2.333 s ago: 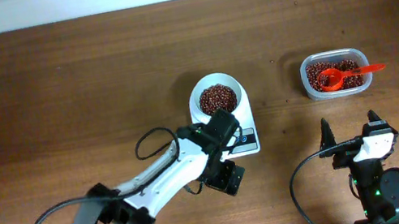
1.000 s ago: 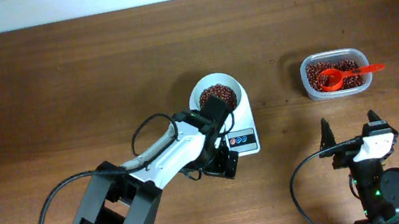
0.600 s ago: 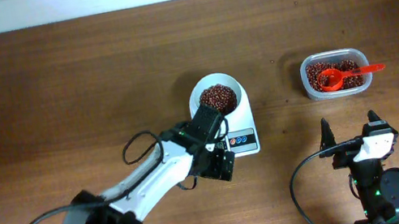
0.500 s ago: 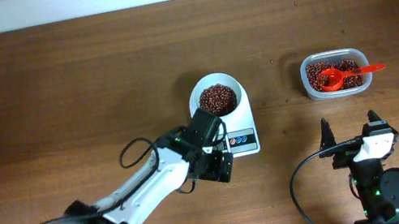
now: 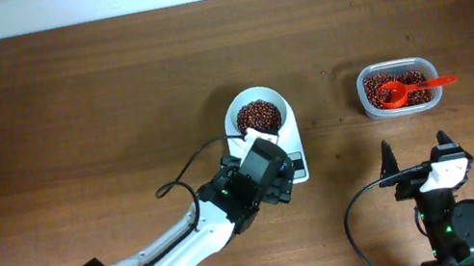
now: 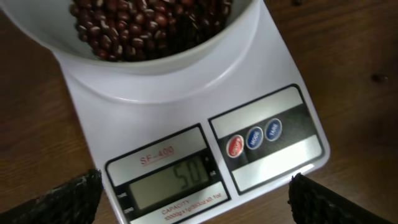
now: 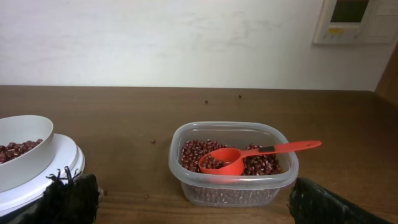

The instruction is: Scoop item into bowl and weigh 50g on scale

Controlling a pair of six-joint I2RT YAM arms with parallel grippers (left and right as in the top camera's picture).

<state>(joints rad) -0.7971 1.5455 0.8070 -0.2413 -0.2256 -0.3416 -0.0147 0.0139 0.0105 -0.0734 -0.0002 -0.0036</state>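
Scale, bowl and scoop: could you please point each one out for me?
scale [image 6: 186, 124], left wrist view, white top above the display.
bowl [image 7: 28, 167], right wrist view, outer white wall.
scoop [image 7: 225, 160], right wrist view, its red cup.

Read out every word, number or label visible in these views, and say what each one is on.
"SF-400": red print on the scale, above its display.
"50": on the scale's LCD display.
"CAPACITY": red line under the display; the rest is too small to read.
Three round buttons: lettering too small to read.
Wall panel in the right wrist view: too blurred to read.
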